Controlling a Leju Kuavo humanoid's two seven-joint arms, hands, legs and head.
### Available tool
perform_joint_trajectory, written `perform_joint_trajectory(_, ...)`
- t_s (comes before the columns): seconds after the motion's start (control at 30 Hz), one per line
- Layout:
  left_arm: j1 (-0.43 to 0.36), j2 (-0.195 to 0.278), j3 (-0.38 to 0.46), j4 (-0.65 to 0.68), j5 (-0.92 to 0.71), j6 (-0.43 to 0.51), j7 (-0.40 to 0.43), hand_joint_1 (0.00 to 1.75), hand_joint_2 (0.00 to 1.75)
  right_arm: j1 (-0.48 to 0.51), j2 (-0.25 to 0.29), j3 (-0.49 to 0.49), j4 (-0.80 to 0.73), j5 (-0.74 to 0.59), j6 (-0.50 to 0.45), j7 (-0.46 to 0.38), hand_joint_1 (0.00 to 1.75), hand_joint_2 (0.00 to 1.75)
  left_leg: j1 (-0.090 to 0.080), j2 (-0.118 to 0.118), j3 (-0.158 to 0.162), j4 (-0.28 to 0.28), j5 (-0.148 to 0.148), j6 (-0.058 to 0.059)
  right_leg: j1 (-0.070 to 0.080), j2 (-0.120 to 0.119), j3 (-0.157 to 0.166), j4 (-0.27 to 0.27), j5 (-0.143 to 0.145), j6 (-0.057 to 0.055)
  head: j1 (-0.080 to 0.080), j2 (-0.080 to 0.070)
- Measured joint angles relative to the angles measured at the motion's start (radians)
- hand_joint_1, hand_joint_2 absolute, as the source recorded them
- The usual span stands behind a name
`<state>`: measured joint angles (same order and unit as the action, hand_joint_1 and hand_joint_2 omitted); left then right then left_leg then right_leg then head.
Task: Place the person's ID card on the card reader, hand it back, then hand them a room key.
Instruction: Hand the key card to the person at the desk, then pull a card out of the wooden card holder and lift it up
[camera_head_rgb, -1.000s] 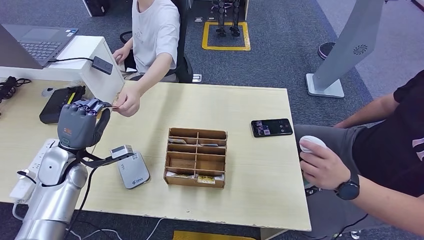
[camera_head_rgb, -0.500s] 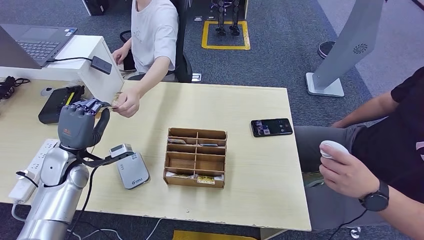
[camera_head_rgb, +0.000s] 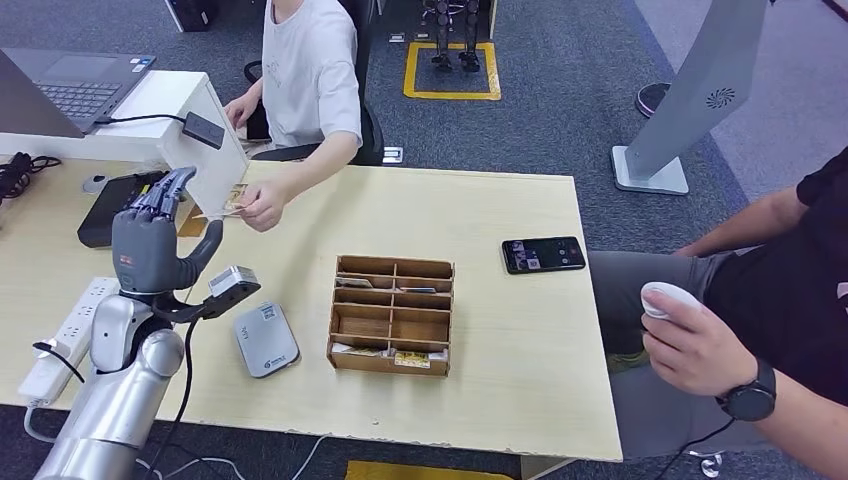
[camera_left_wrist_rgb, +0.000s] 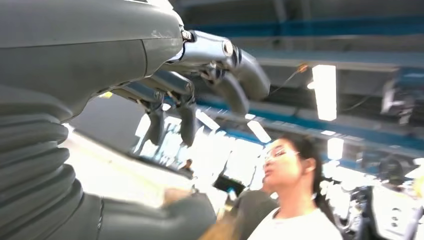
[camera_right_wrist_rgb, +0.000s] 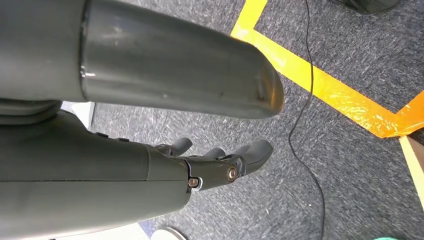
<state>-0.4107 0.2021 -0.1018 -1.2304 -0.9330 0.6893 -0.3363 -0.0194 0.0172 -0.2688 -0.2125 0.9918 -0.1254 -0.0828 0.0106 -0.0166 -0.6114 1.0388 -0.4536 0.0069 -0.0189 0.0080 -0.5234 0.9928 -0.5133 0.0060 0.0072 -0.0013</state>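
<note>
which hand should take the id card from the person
Left. The left hand is raised over the table with fingers apart, right beside the ID card in the person's hand. The right hand hangs over the floor.

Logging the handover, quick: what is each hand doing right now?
Left hand: open, fingers spread, holding nothing; the person's hand has the card.
Right hand: holds nothing, fingers open and extended beside the floor.

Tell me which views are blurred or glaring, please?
Head view: even light, sharp, though the card is too small to read. Left wrist view: motion-blurred, ceiling lights glare behind the left hand. Right wrist view: right hand sharp, carpet clear.
</note>
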Motion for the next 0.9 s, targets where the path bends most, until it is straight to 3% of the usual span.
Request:
perform_joint_trajectory(0.27, 0.02, 0.074, -0.136, -0.05, 0.128, -0.088, 0.083, 0.0, 1.75, 0.01, -0.002, 0.024, -0.001, -0.018, -0.016, -0.001, 0.0, 0.0, 0.0, 0.0, 0.0, 0.0, 0.0, 0.0, 0.0, 0.0, 0.0, 0.0, 0.0, 0.0, 0.0, 0.0)
perform_joint_trajectory(0.53, 0.022, 0.1, -0.152, -0.073, 0.138, -0.062, 0.086, 0.0, 1.75, 0.02, -0.002, 0.025, -0.003, -0.061, -0.026, -0.012, 0.0, 0.0, 0.0, -0.001, 0.0, 0.0, 0.0, 0.0, 0.0, -0.001, 0.0, 0.0, 0.0, 0.0, 0.0, 0.0)
perform_joint_trajectory(0.6, 0.023, 0.099, -0.153, -0.076, 0.168, -0.095, 0.077, 0.0, 1.75, 0.022, -0.003, 0.034, -0.003, -0.046, -0.036, -0.009, 0.0, 0.0, 0.0, 0.0, 0.0, 0.0, 0.0, 0.0, 0.0, 0.0, 0.0, 0.0, 0.0, 0.0, 0.0, 0.0)
perform_joint_trajectory(0.67, 0.031, 0.101, -0.161, -0.096, 0.253, -0.21, 0.043, 0.0, 1.75, 0.024, -0.005, 0.046, -0.002, -0.037, -0.04, -0.001, 0.0, 0.0, 0.0, 0.0, 0.0, 0.0, 0.0, 0.0, 0.0, 0.0, 0.0, 0.0, 0.0, 0.0, 0.0, 0.0)
perform_joint_trajectory(0.8, 0.095, 0.126, -0.238, -0.245, 0.449, -0.557, -0.082, 0.0, 1.75, 0.031, -0.008, 0.051, 0.01, -0.047, -0.036, 0.008, 0.0, 0.0, 0.0, 0.0, -0.001, 0.0, 0.0, 0.0, 0.0, 0.0, 0.0, 0.0, 0.0, 0.0, 0.0, 0.0)
perform_joint_trajectory(0.9, 0.149, 0.144, -0.323, -0.376, 0.501, -0.67, -0.124, 0.0, 1.75, 0.04, -0.008, 0.061, 0.017, -0.038, -0.044, 0.006, 0.0, 0.0, -0.001, 0.0, -0.002, 0.0, -0.001, 0.001, 0.0, 0.0, 0.0, -0.001, 0.0, 0.0, 0.0, 0.0)
